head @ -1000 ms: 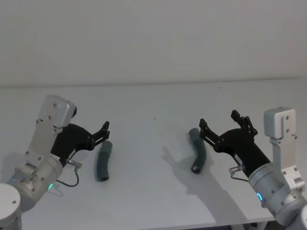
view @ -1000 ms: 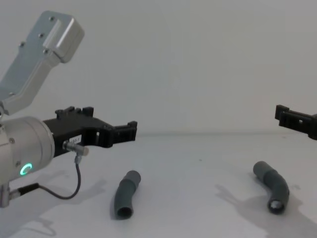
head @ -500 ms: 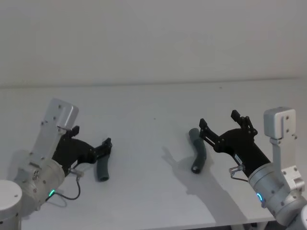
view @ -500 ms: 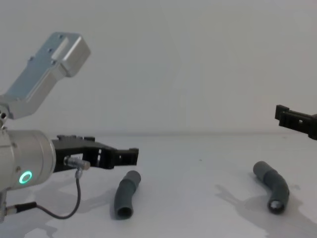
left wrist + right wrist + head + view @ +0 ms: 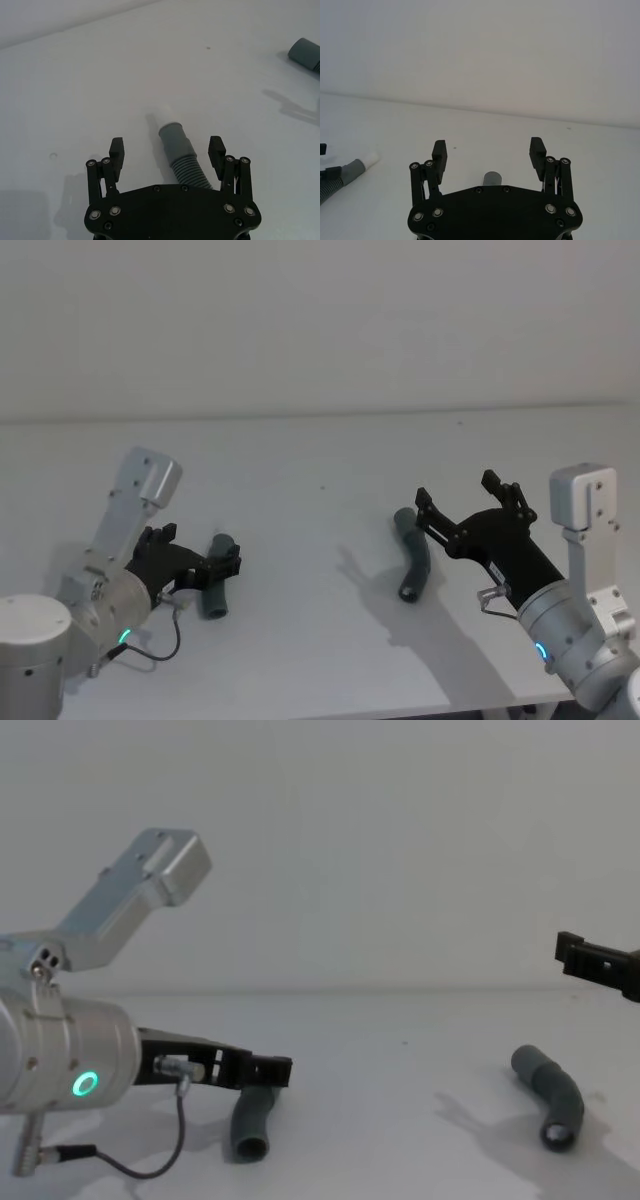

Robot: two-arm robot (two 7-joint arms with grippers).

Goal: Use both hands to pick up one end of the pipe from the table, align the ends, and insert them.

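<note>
Left wrist view: the left gripper was spread wide, empty, astride the plug-tipped pipe piece at 8 o'clock on the table. Closure was judged best made squarely on the corrugations. The right gripper was held open, empty, above the other pipe piece at 4 o'clock.

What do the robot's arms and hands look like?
The left tool and right tool are black and angular, each with two blocky fingers and small silver screws. Behind each is a round silver wrist with a glowing ring light and a boxy silver piece. A thin dark cable loops from the left wrist.
</note>
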